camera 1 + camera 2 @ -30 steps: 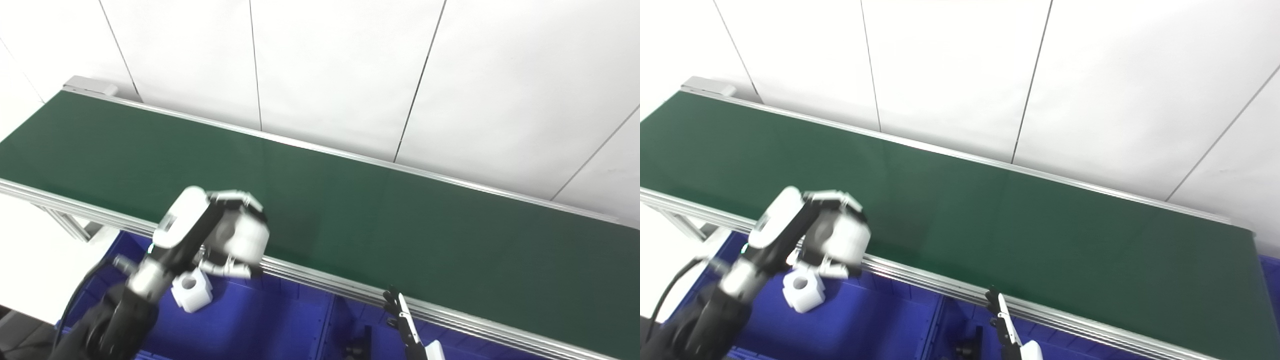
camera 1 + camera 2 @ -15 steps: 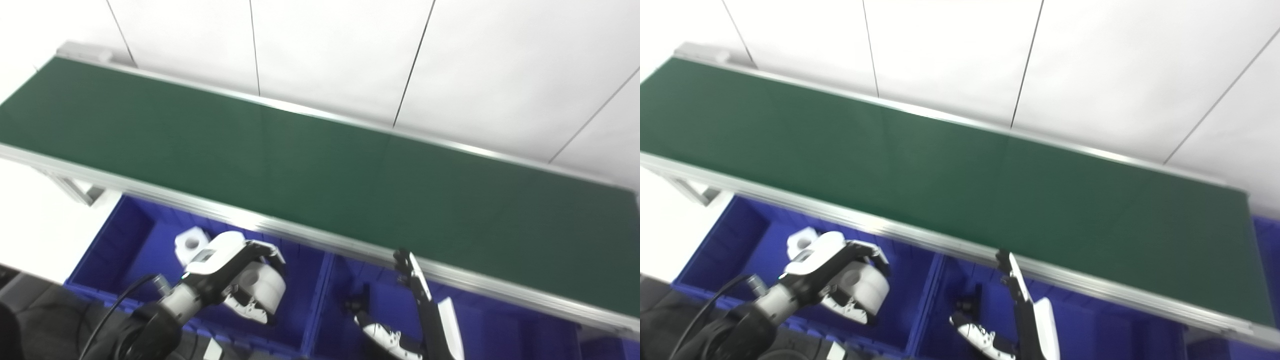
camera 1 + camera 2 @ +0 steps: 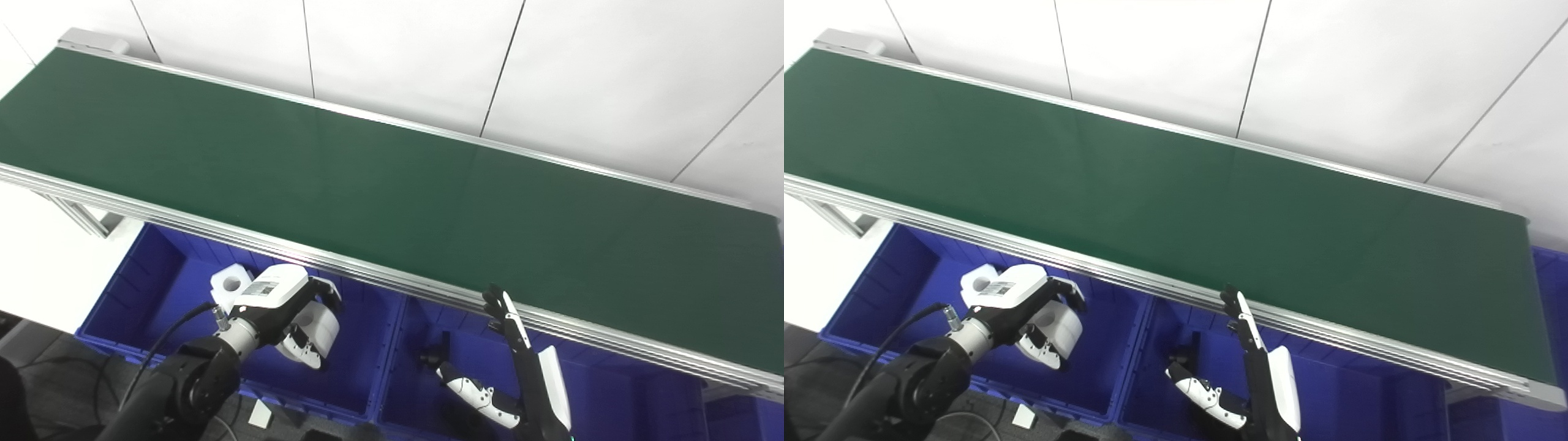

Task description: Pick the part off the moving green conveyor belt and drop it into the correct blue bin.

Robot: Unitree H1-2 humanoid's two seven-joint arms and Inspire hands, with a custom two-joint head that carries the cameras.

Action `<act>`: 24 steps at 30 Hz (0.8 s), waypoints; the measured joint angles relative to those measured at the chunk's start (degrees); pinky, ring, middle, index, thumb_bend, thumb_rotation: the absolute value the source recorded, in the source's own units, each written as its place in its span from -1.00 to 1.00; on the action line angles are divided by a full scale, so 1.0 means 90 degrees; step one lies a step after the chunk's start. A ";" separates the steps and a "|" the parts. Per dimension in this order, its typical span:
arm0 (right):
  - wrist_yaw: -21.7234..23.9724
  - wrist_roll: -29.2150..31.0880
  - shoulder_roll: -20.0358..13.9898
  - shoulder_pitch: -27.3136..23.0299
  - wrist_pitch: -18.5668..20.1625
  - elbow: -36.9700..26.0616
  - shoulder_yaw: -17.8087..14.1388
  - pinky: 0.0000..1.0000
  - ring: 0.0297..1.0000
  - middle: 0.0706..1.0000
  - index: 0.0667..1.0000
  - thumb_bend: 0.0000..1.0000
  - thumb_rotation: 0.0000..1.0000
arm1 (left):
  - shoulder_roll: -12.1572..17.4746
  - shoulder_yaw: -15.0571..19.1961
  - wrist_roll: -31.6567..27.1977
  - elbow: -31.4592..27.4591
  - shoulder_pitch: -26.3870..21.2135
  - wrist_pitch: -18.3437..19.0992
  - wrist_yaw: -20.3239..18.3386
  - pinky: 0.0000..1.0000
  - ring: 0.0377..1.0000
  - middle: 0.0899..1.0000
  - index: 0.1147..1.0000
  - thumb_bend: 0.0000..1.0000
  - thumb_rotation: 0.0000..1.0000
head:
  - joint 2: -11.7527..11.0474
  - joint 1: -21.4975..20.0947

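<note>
Green conveyor belt (image 3: 392,184) runs diagonally across my view, bare along its visible length; no part riding on it. Below its near rail sit the blue bins: left bin (image 3: 153,288), middle bin (image 3: 422,343). White part (image 3: 229,286), blocky with a round hole on top, lies in the left bin near the belt-side wall, free of any grip. It is too squat for me to call a long axis. Left hand (image 3: 300,321) hangs over the same bin, just right of the part and slightly nearer me, so the part lies up and to its left; I cannot tell whether the two touch. Its fingers are curled downward with gaps between them and another white part in them. Right hand (image 3: 490,373) is well apart over the middle bin, fingers spread straight up toward the rail, thumb out, empty. Left hand is by far the nearer. I judge the drop not yet made; next move is opening the left hand to release its part.
</note>
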 measured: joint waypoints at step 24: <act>-0.0004 -0.0358 0.0044 0.0288 0.0022 -0.0077 0.0078 0.64 0.79 0.85 0.94 0.37 -0.03 | -0.0150 0.0295 -0.5135 0.0057 0.0539 -0.1814 -0.0626 0.86 0.92 0.96 0.90 0.51 -0.48 | -0.0400 -0.0938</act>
